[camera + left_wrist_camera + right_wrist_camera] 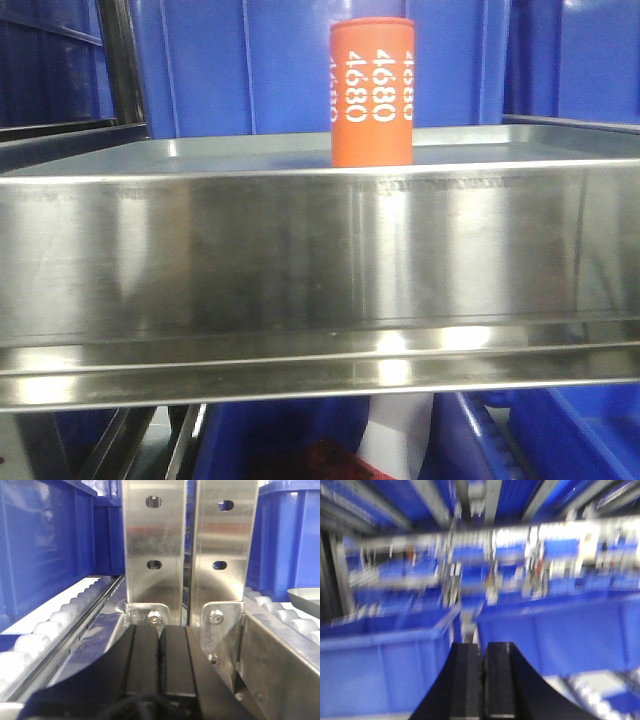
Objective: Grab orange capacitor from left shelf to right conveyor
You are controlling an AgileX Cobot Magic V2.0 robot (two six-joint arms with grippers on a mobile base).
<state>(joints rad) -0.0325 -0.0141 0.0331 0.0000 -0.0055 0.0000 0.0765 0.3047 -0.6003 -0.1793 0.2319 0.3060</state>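
While the orange capacitor (372,92) stood upright and free on the left shelf (300,250), right of centre and right at the tall reflective front lip, we kept both grippers clenched. White "4680" ran vertically down its side, and blue crates (220,70) rose on the far side of it. Our left gripper (159,632) was closed on nothing, its two black fingers pressed flat together. Just beyond it two perforated steel uprights (154,545) stood side by side, with white rollers (50,627) running along the left and more on the right. Our right gripper (482,650) was likewise clamped and empty, its fingers meeting along one seam. Everything beyond it was blurred, and we could make out only blue bins (385,675) to left and right.
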